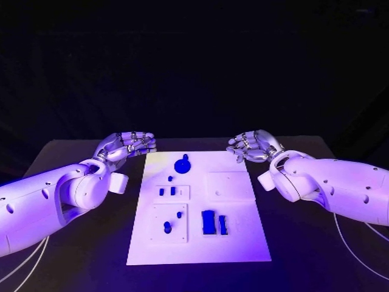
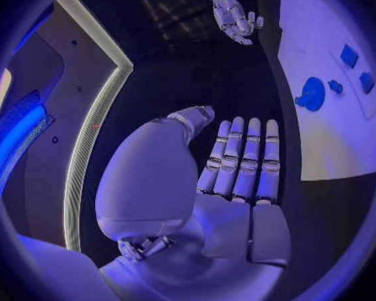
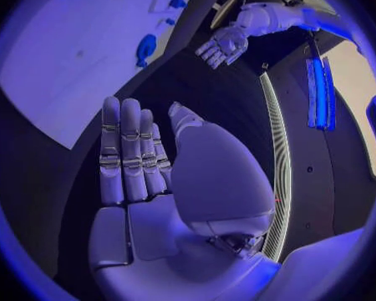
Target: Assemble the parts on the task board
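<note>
Task board [image 1: 238, 243]: between both hands' fingers, blue parts [image 1: 209, 222] on it.
Left hand [image 1: 129, 145]: fingers bent, close together, holding nothing.
Right hand [image 1: 255, 146]: same.

The black table [image 1: 81, 243] carries the white task board [image 1: 247, 243] (lying flat, centred).

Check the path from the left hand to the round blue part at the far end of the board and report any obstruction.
Nothing visible blocks it. The left hand hovers half-open beside the task board, and only bare black table and white board lie between it and the round blue part.
</note>
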`<action>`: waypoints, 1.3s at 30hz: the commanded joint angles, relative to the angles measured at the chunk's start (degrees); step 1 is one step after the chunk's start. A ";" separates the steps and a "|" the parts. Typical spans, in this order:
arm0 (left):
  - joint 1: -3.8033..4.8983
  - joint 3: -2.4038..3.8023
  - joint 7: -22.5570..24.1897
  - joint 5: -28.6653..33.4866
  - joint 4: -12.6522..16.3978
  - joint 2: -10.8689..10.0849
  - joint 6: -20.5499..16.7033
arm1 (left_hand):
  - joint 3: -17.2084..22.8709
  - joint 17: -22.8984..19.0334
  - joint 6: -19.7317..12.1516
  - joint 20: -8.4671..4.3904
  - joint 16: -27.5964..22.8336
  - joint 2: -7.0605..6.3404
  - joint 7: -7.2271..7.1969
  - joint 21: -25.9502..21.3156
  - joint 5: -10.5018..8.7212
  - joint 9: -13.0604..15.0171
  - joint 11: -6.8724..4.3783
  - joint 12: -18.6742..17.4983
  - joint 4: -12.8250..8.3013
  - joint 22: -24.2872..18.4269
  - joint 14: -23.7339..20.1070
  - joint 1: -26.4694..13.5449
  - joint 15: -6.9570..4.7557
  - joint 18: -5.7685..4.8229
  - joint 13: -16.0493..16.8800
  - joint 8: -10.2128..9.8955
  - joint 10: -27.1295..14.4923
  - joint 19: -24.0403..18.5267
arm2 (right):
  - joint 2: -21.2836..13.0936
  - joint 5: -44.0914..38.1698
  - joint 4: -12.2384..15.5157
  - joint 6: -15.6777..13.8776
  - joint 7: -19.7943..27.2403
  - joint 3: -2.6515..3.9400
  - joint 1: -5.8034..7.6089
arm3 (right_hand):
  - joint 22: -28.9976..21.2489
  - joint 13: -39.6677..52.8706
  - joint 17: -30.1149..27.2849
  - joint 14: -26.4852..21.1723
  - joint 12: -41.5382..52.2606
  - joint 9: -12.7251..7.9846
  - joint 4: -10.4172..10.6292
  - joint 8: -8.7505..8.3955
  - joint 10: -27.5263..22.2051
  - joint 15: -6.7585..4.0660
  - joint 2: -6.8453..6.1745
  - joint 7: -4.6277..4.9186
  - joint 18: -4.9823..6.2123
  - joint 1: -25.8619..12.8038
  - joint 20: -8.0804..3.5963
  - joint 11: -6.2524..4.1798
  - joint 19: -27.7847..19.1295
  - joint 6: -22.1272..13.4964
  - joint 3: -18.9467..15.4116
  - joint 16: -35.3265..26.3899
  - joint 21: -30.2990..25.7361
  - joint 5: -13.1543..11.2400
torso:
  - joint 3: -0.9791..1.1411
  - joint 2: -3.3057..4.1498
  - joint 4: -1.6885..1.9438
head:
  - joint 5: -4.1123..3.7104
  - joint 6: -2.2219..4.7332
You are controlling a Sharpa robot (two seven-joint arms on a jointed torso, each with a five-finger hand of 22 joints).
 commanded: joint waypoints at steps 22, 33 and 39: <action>-3.45 1.15 4.39 2.77 8.04 1.13 -22.14 | -28.52 -19.38 -48.93 -16.56 -10.04 11.93 -11.99 -10.08 -17.65 -21.12 -10.90 -3.95 -9.36 -14.99 -47.15 -79.75 -9.88 -9.70 -3.70 -9.62 -58.34 -39.50 | 2.40 23.65 7.90 -10.35 13.59 7.56 -7.25 | -55.78 -38.63 -31.55 -62.61 -24.71 -24.17 -16.40 -16.08 -54.33 -2.81 7.18 -10.12 -9.77 -81.07 -8.60 -6.36 -60.26 -47.41 -12.49 -39.02 -10.66 -10.12 | 1.09 -6.05 -3.46 | 4.16 5.75; -5.56 1.88 6.14 3.16 14.44 0.65 -34.26 | -28.52 -19.38 -48.93 -16.56 -10.04 11.93 -11.99 -10.08 -17.65 -21.12 -10.90 -3.95 -9.36 -14.99 -47.15 -79.75 -9.88 -9.70 -3.70 -9.62 -58.34 -39.50 | 2.20 28.24 11.65 -13.41 16.26 9.52 -9.23 | -55.78 -38.63 -31.55 -62.61 -24.71 -24.17 -16.40 -16.08 -54.33 -2.81 7.18 -10.12 -9.77 -81.07 -8.60 -6.36 -60.26 -47.41 -12.49 -39.02 -10.66 -10.12 | 1.10 -6.12 -3.50 | 4.21 5.80; -5.67 1.92 6.24 3.18 14.80 0.63 -34.94 | -28.52 -19.38 -48.93 -16.56 -10.04 11.93 -11.99 -10.08 -17.65 -21.12 -10.90 -3.95 -9.36 -14.99 -47.15 -79.75 -9.88 -9.70 -3.70 -9.62 -58.34 -39.50 | 2.20 28.24 11.65 -13.41 16.26 9.52 -9.23 | -55.78 -38.63 -31.55 -62.61 -24.71 -24.17 -16.40 -16.08 -54.33 -2.81 7.18 -10.12 -9.77 -81.07 -8.60 -6.36 -60.26 -47.41 -12.49 -39.02 -10.66 -10.12 | 1.10 -6.12 -3.50 | 4.21 5.80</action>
